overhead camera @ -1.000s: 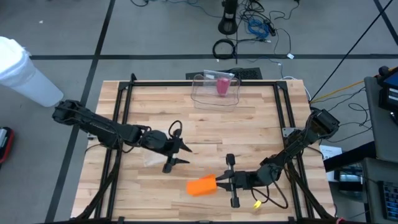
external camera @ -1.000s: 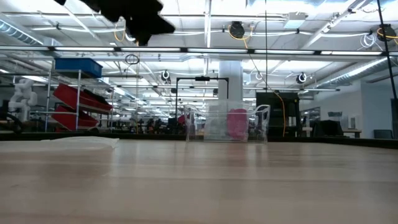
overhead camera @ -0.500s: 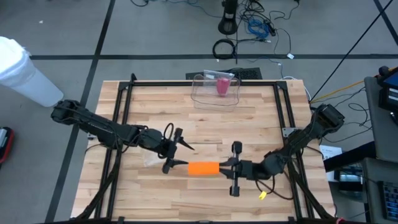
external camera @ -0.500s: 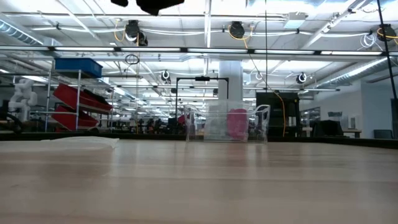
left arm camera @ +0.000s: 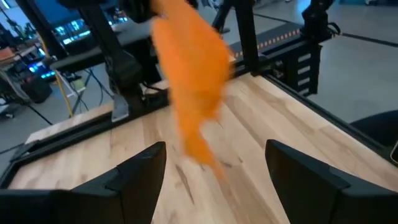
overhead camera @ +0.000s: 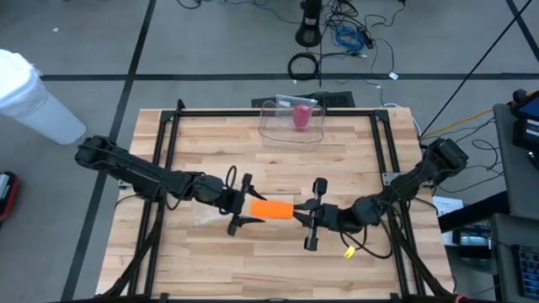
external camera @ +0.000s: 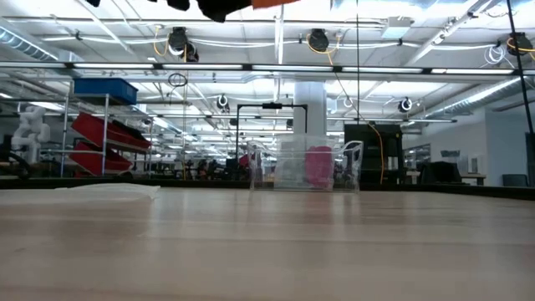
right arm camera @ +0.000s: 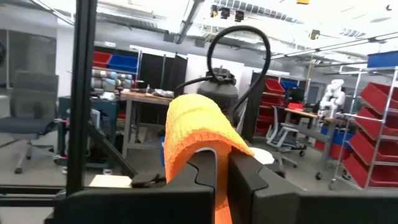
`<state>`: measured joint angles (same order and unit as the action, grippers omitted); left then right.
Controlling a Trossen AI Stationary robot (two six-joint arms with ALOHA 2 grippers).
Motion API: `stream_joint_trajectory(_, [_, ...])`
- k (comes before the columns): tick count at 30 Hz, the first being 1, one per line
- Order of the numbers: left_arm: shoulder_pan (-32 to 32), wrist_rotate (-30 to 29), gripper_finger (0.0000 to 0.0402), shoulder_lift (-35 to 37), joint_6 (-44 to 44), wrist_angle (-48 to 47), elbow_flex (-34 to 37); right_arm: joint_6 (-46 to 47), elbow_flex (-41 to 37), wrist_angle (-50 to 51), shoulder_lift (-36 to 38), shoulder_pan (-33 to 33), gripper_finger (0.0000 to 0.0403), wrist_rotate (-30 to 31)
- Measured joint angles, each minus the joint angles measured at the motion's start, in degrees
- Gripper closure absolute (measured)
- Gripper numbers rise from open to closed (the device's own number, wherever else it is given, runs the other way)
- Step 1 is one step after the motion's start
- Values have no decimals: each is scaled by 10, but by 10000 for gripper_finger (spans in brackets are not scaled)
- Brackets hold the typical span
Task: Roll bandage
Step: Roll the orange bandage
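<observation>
The orange bandage (overhead camera: 272, 208) is hanging above the middle of the wooden table (overhead camera: 337, 164), stretched between the two grippers. The right gripper (overhead camera: 305, 214) is pinching one end of it, its fingers (right arm camera: 214, 168) pressed tightly together on the cloth. The left gripper (overhead camera: 240, 207) is standing just at the other end with its jaws spread wide, the bandage showing between its fingers (left arm camera: 140, 171) but not clamped. Near the table's far edge, well apart, a clear plastic container (overhead camera: 292, 123) is holding a pink roll (overhead camera: 301, 115).
</observation>
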<state>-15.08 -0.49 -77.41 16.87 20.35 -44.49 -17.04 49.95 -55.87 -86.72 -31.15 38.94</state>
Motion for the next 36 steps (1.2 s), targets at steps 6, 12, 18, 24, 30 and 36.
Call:
stream_joint_trajectory(6, [0,2,120,-35,0,44,0,-1,0,5,0,13,399,-13])
stream_joint_trajectory(12, [1,-12,141,-75,0,89,0,-1,0,6,0,12,399,-33])
stream_joint_trajectory(18, [1,-74,231,-80,0,94,0,-1,0,27,-1,12,399,-33])
stream_joint_trajectory(24, [1,-79,333,-80,-1,91,0,0,0,47,-1,12,399,-30])
stream_joint_trajectory(30, [1,-75,393,-80,-1,87,0,-2,0,48,-1,12,399,-30])
stream_joint_trajectory(36, [-3,-75,398,-80,-11,69,0,-19,0,61,-1,9,399,-30])
